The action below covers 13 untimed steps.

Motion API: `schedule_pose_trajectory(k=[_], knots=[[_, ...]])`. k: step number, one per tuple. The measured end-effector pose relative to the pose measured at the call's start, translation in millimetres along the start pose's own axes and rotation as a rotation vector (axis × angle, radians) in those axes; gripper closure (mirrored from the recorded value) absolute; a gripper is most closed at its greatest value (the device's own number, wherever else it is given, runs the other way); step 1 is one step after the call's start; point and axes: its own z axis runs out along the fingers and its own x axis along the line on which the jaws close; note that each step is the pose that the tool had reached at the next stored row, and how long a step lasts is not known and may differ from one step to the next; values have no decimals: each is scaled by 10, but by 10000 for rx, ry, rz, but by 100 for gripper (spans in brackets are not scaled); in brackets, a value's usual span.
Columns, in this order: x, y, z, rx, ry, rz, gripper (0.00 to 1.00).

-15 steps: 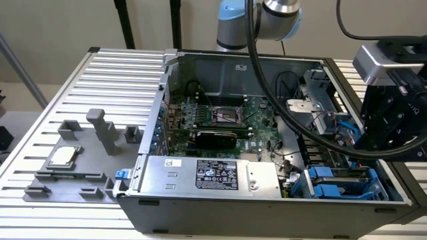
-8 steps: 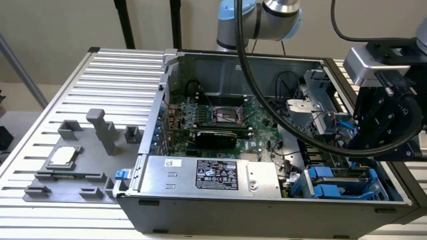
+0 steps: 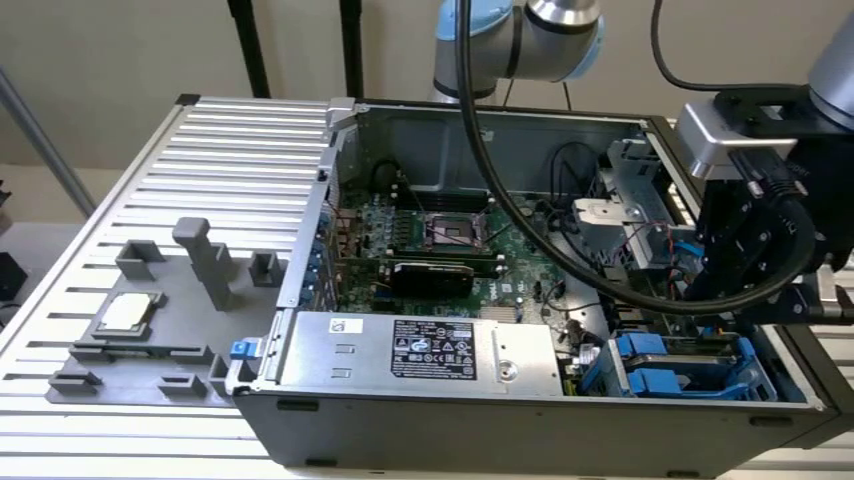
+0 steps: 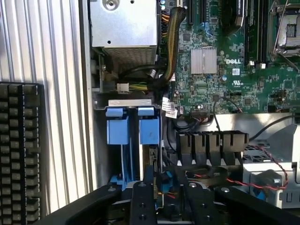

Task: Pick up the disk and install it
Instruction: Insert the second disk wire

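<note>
Robotics lab, open computer case (image 3: 534, 400), slatted workbench (image 3: 227, 150)

The exterior view looks down at an angle from above and in front of the open grey metal computer case (image 3: 534, 420), taking it in whole. The wrist view looks straight down, close, into its green motherboard (image 4: 234, 79) and blue plastic drive bays (image 4: 129, 129), which both views share.

Fingers (image 4: 141, 201): we see matte black, dotted with small screw holes.
Blue rails (image 4: 129, 125): bright blue plastic, just beyond the fingers.
Motherboard (image 4: 234, 70): dark green, with a ribbed silver heatsink.
Bench (image 3: 254, 150): we note pale grey, ridged in stripes.
Power supply (image 3: 400, 345): silver, with a black label.
Keyboard (image 4: 21, 150): black keys.
</note>
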Motion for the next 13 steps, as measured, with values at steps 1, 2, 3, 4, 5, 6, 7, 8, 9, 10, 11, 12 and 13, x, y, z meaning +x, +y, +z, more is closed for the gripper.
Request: schedule_pose_trajectory(k=[1, 2, 3, 4, 5, 6, 7, 8, 9, 10, 11, 12, 13], knots=[[-1, 2, 4, 0, 14, 0, 100], [-2, 3, 8, 1, 26, -1, 100], [-3, 5, 11, 2, 38, -1, 100], [-3, 6, 15, 3, 48, -1, 100], [-4, 7, 18, 3, 57, -2, 100], [-3, 10, 21, 4, 62, -1, 100], [-3, 15, 23, 4, 64, 0, 100], [-3, 22, 23, 4, 66, -1, 100], [-2, 39, 22, 4, 68, -2, 100], [-1, 61, 24, 4, 66, -2, 100], [1, 85, 26, 5, 65, -2, 100], [2, 104, 31, 12, 64, -2, 100], [3, 120, 42, 33, 61, -2, 100]])
